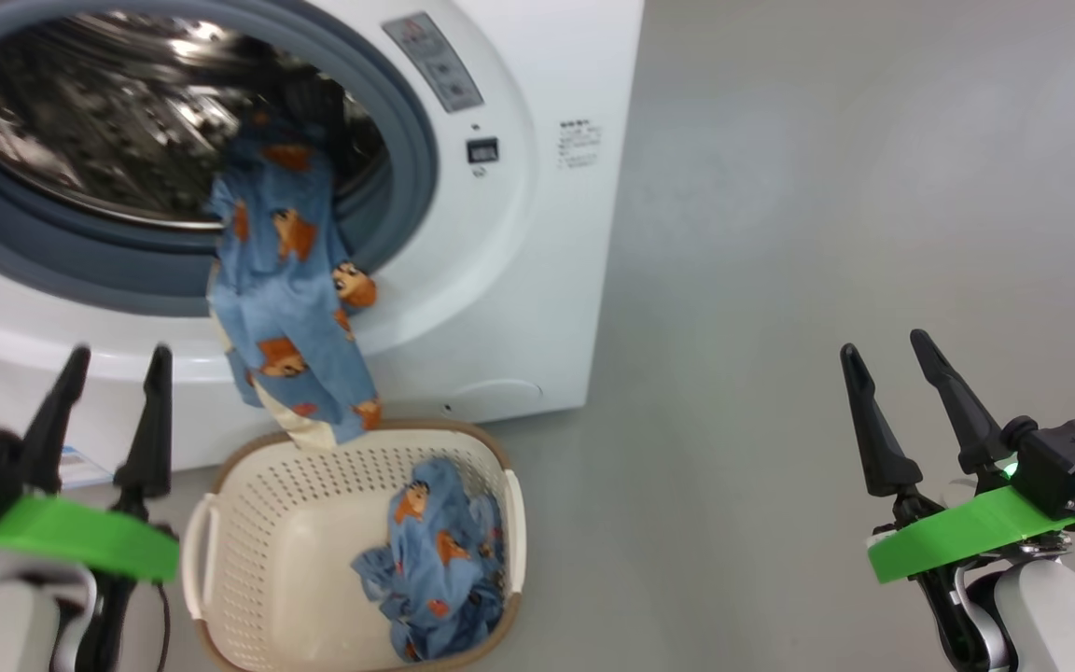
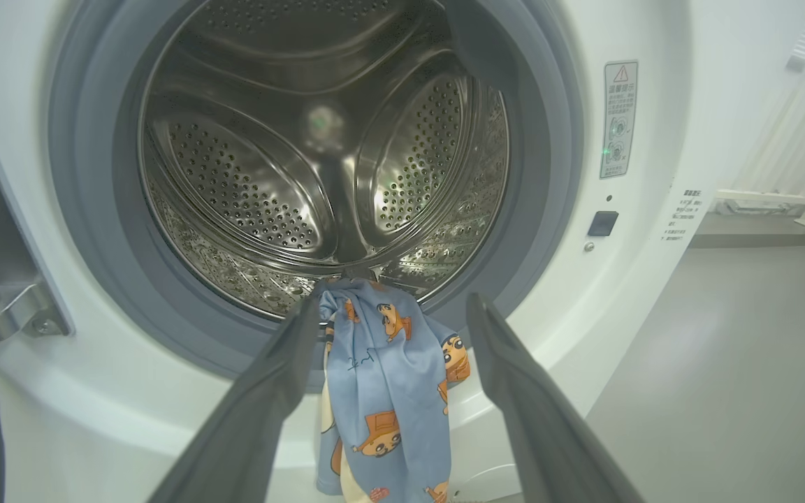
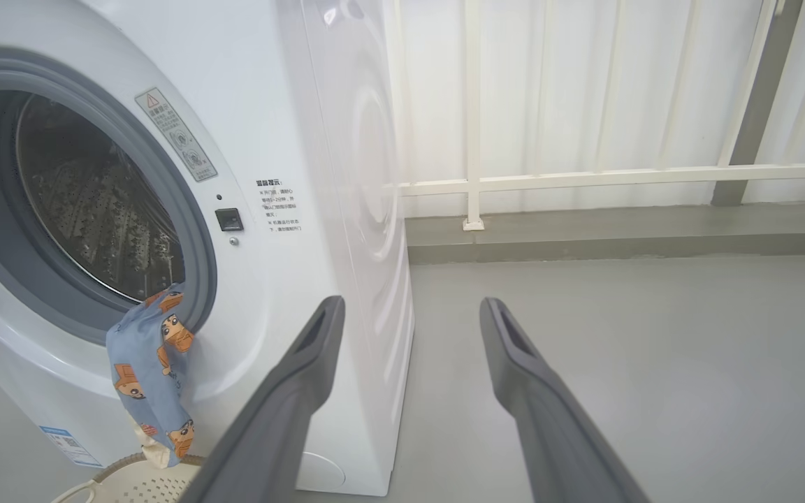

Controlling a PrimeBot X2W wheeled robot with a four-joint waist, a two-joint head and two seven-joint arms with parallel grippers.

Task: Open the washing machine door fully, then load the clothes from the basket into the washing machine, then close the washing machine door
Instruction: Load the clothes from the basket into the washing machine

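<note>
Left end effector and right end effector both have their fingers spread and hold nothing. The left one is just beside the basket, and the right one is well apart from it. The washer mouth is uncovered, so step 1 seems done. 1 hanging garment is half out of the drum and reaches down to the basket rim. 1 second garment lies in the basket. What is left: push in the hanging garment, load the second garment, shut the washer.
</note>
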